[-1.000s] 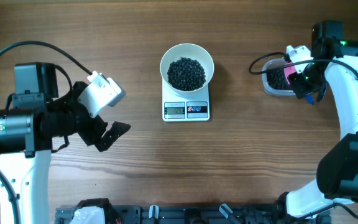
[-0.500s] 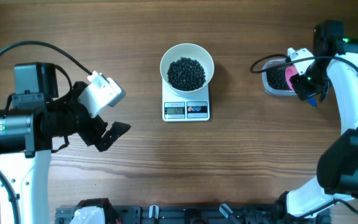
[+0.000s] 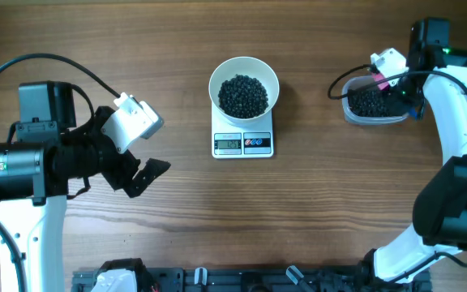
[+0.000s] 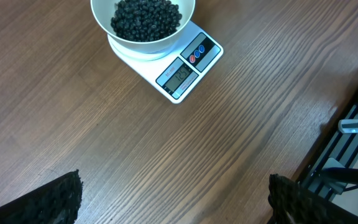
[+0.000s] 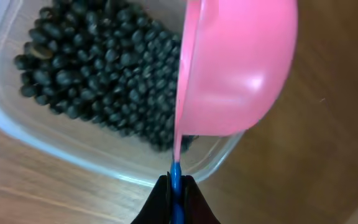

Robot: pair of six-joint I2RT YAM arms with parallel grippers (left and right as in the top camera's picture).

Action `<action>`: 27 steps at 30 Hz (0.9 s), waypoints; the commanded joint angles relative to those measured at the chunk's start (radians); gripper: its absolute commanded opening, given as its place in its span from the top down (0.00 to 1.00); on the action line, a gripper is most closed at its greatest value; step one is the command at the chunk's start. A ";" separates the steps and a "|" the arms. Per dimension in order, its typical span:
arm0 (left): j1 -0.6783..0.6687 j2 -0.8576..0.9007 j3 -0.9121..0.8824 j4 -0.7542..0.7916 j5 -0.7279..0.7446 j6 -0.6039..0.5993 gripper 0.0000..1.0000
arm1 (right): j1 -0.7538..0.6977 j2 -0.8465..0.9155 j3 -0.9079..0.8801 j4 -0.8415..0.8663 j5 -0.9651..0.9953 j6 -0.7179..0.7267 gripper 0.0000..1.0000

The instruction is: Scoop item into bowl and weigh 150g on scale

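**Black beans [image 3: 243, 95] sit heaped in the white bowl [image 3: 215, 77] on the scale [image 3: 242, 151], at the top middle of the overhead view.**

The scale's grey screen [image 4: 178, 76] shows numbers. Next to the screen are one red and two blue round buttons [image 4: 197, 53]. At the upper right, a see-through plastic tub [image 5: 73, 158] with rounded corners holds more beans. The right gripper [image 5: 176, 183] is pinched tight on the thin blue handle of a smooth pink scoop [image 5: 238, 68], which is tipped on its side over the tub's edge. At the left, the left gripper [image 4: 176, 202] is spread wide and holds nothing. Bare brown wooden table [image 3: 298, 211] lies between the scale and the tub, and all across the lower half.
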 commanded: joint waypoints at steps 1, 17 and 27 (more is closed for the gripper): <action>-0.004 0.003 -0.005 -0.001 -0.002 -0.010 0.00 | 0.001 0.086 0.017 0.026 0.003 -0.134 0.96; -0.004 0.003 -0.005 -0.001 -0.002 -0.010 0.00 | 0.005 0.092 0.017 -0.119 0.039 -0.047 0.96; -0.004 0.003 -0.005 -0.001 -0.002 -0.010 0.00 | 0.005 0.076 0.017 -0.142 -0.150 0.200 0.84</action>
